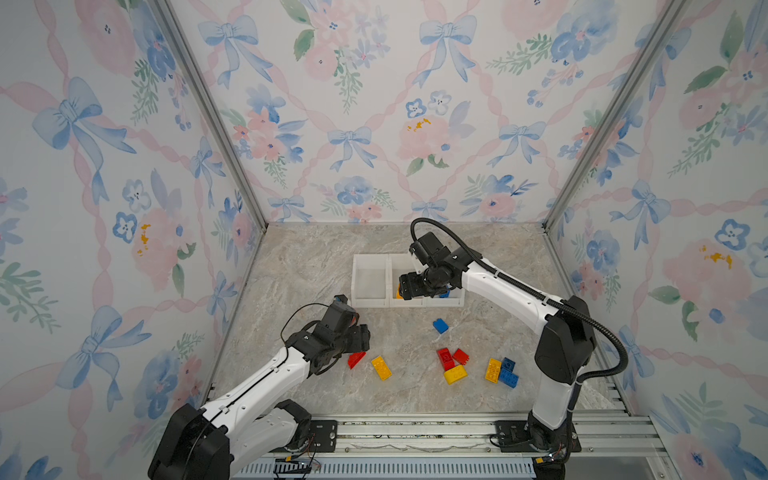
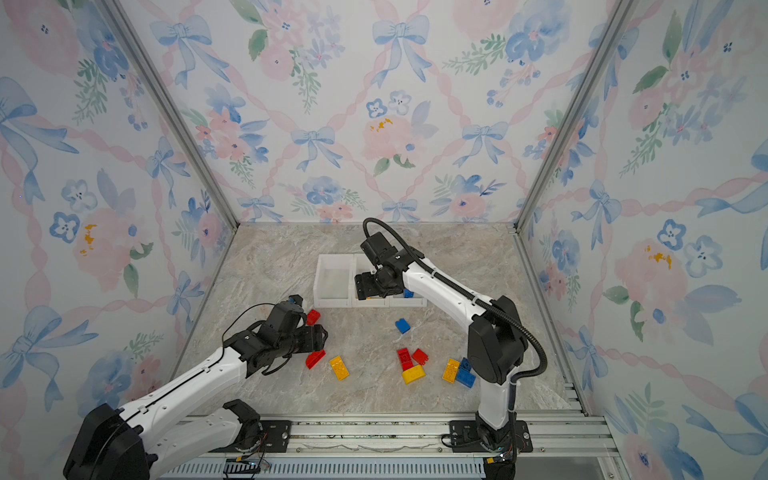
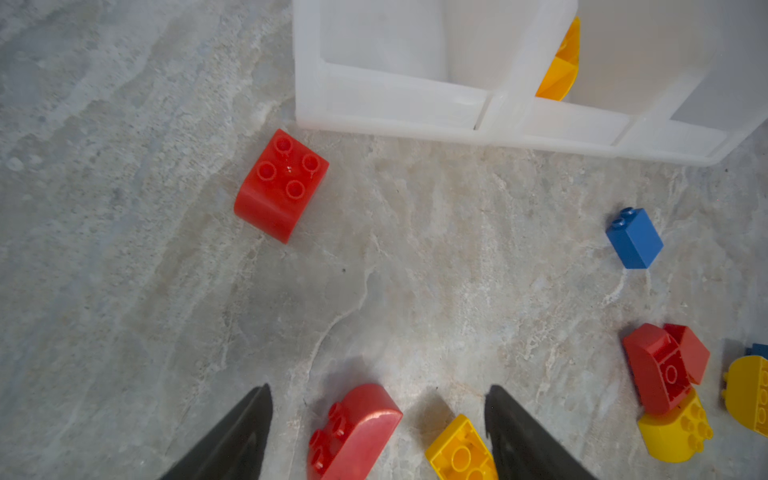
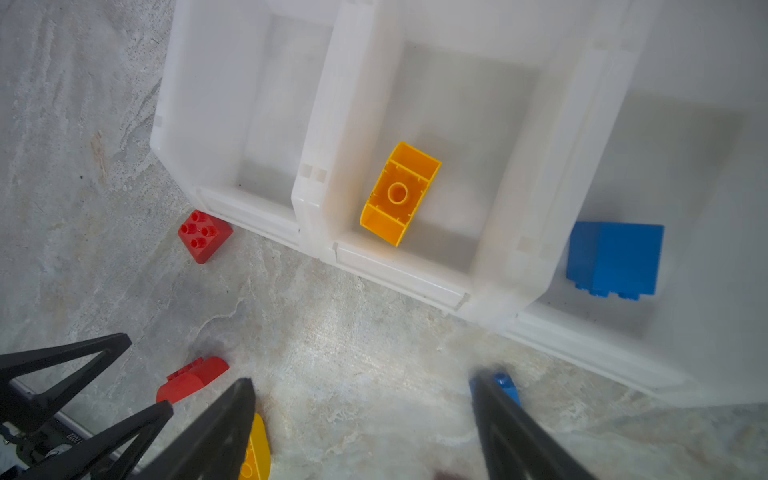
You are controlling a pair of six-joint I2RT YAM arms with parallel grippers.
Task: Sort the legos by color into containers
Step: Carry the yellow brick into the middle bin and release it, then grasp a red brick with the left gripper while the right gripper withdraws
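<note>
The right wrist view looks into the containers [image 4: 316,174], where an upturned yellow brick [image 4: 399,193] lies in the middle one and a blue brick [image 4: 615,257] in the one at its 3 o'clock; both top views largely hide these under the right arm [image 1: 511,291]. The right gripper [image 4: 361,380] hangs there, jaws wide apart, empty. The left gripper [image 3: 379,390], also spread and empty, frames a round-backed red brick [image 3: 357,432] on the table [image 3: 124,249] at the containers' 7 o'clock.
</note>
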